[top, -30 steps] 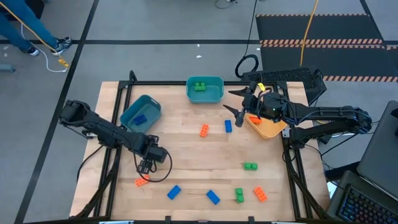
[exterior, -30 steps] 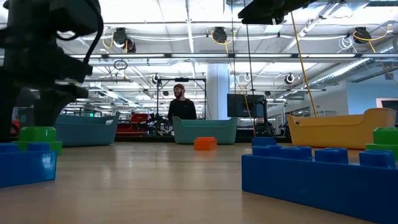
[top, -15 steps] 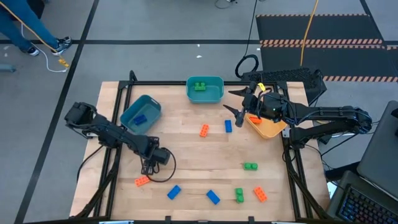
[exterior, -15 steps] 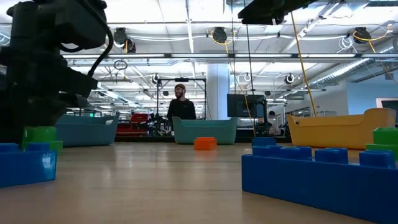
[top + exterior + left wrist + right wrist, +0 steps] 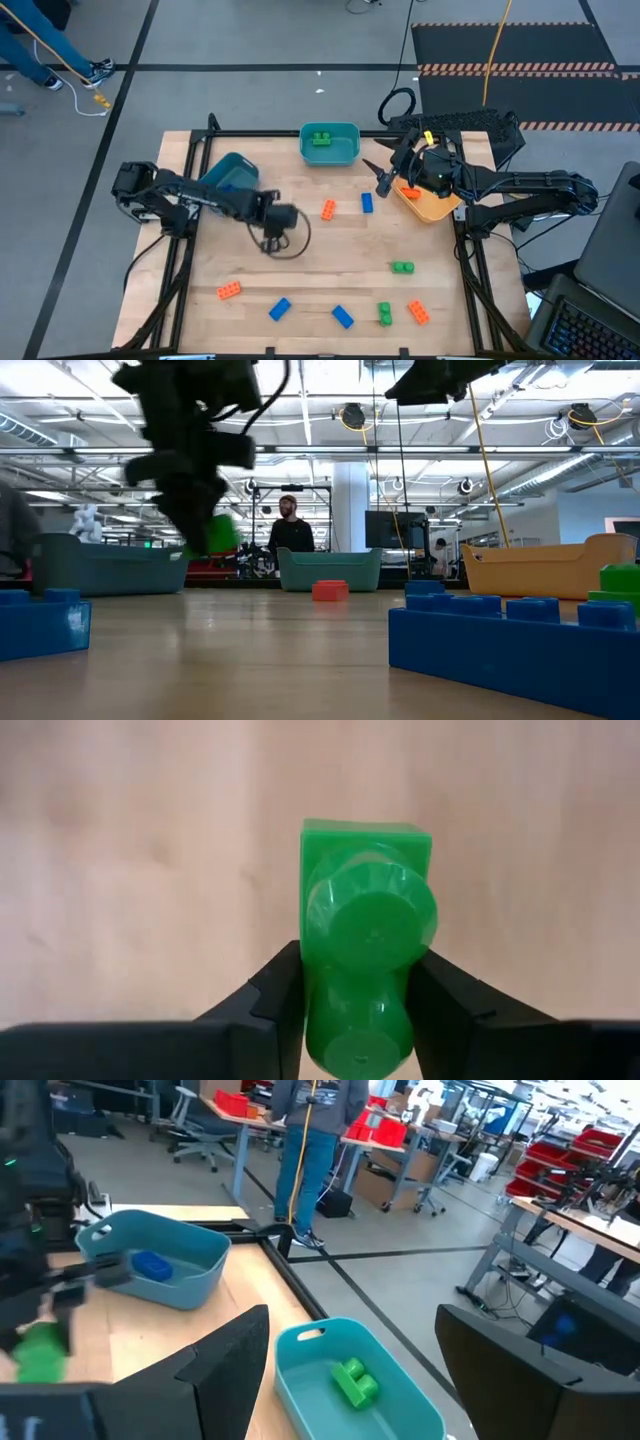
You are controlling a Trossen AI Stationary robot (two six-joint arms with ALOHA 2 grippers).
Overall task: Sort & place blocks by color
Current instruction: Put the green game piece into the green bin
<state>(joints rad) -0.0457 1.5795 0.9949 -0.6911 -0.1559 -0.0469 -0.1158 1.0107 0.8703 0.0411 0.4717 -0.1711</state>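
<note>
My left gripper (image 5: pixel 271 243) hangs over the table's left-middle, shut on a green block (image 5: pixel 366 946), which shows lifted in the low view (image 5: pixel 222 532). My right gripper (image 5: pixel 379 178) is open, in the air beside the orange bin (image 5: pixel 430 206); in its wrist view its fingers (image 5: pixel 232 1365) stand wide apart. Loose blocks lie flat on the table: orange (image 5: pixel 328 209), blue (image 5: pixel 367 202), green (image 5: pixel 402 267), orange (image 5: pixel 229 291), blue (image 5: pixel 279 309), blue (image 5: pixel 343 316), green (image 5: pixel 385 314), orange (image 5: pixel 417 312). My left gripper pinches the green block between its two fingers (image 5: pixel 283 992), which sit on the block's two opposite sides (image 5: pixel 318 982). The fingers come from above, pointing down. The block is lifted clear of the table, with a round stud (image 5: pixel 373 928) facing the wrist camera.
A teal bin (image 5: pixel 345 153) at the far edge holds a green block (image 5: pixel 320 138). A blue bin (image 5: pixel 240 170) at the far left holds a blue block (image 5: pixel 151 1264). A person (image 5: pixel 290 528) stands beyond the table. Bare wood lies in the table's middle.
My left gripper has risen from the table's near-left part and swung toward the middle and far side, carrying the green block, which stood on the table and now hangs clear above it. The orange block beside that spot stayed put.
</note>
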